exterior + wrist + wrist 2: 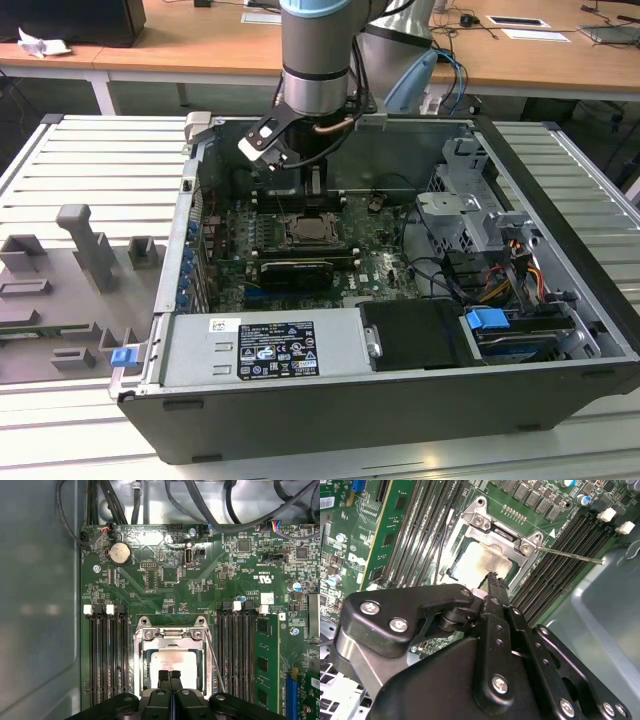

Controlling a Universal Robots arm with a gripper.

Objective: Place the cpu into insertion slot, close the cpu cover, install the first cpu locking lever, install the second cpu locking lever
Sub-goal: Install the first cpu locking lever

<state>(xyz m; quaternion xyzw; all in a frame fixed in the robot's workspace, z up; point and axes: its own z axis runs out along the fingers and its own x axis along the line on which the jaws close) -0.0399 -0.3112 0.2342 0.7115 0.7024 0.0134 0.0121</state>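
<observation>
Claw (169, 675) fully closed, fingertips pressed together, nothing in it. It hangs right over the socket (can't tell whether it touches). cpu (172, 662) is seated in the insertion slot (304, 231). cpu cover (172, 641) lies flat over it, pale chip face showing through the window. One thin lever rod (216, 662) angles out across the memory slots (235, 650), not latched. In the exterior view the slot sits at 12 o'clock from the black expansion card (295, 270).
</observation>
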